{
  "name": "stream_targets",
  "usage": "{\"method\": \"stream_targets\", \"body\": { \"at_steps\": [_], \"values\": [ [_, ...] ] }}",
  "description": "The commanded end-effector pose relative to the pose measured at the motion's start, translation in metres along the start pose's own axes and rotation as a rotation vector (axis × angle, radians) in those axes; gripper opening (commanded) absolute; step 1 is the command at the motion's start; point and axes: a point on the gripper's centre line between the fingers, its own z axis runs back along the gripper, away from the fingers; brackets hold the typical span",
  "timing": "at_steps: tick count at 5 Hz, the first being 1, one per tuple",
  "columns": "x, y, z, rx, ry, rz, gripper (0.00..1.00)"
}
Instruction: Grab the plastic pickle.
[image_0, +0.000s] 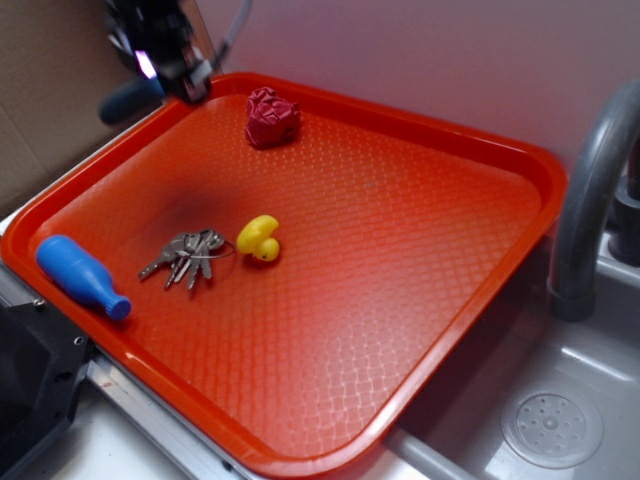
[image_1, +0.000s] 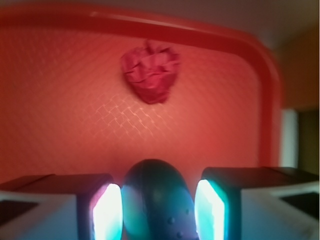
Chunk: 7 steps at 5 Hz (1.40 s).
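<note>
The plastic pickle (image_0: 130, 100) is a dark blackish-green oblong with small bumps. It is held above the tray's far left corner and sticks out to the left of my gripper (image_0: 168, 80). In the wrist view the pickle (image_1: 157, 195) fills the gap between the two lit pads (image_1: 107, 212), touching both, so my gripper (image_1: 159, 212) is shut on it. The pickle's rounded end points toward the tray's far rim.
On the orange tray (image_0: 400, 300) lie a dark red wrinkly ball (image_0: 271, 117) (image_1: 150, 71), a yellow duck (image_0: 259, 238), a bunch of keys (image_0: 188, 254) and a blue bottle-shaped toy (image_0: 80, 275). A grey faucet (image_0: 585, 190) and a sink drain (image_0: 551, 428) are to the right.
</note>
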Motion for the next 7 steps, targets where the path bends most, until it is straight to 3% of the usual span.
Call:
{"method": "stream_targets", "body": {
  "at_steps": [1,2,3,4,5,7],
  "values": [
    [0.007,-0.024,0.095,-0.115,0.154,0.144,0.0],
    [-0.013,-0.039,0.106,0.054,0.192,0.356,0.0],
    [-0.025,-0.033,0.103,-0.192,0.272,0.496,0.0],
    [-0.025,-0.03,0.1,-0.285,0.217,0.479,0.0],
    [-0.025,-0.027,0.103,-0.395,0.128,0.343,0.0],
    [-0.017,-0.025,0.093,-0.365,0.104,0.348,0.0]
  ]
}}
